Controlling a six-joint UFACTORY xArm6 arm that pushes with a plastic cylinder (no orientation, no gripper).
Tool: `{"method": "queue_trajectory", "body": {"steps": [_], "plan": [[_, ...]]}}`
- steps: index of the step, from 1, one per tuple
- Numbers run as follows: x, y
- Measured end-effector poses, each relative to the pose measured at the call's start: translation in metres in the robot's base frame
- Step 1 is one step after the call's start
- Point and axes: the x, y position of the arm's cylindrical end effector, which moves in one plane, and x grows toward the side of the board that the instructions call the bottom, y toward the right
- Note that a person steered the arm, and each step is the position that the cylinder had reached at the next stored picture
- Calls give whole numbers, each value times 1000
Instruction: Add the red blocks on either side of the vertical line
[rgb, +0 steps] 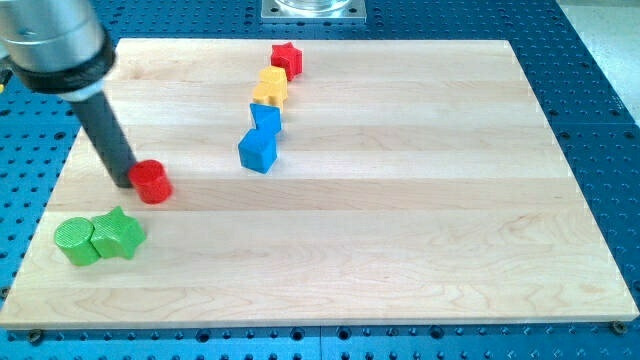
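Wooden board holds a line: red star, two yellow blocks, two blue blocks. Green blocks sit low left. We have no pincer; my tip touches the red cylinder.

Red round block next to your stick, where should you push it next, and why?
Probably a short push toward the view's right and a bit up. My tip sits against the left side of the red round block, and the line of blocks, from the red star down to the blue cube, stands off to its upper right, so the block must travel that way.
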Motion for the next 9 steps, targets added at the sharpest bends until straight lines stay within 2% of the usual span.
{"method": "queue_trajectory", "body": {"steps": [1,2,3,4,5,6,7,9], "plan": [[21,-15],[35,9],[16,27],[2,16],[2,77],[44,44],[53,94],[30,113]]}}
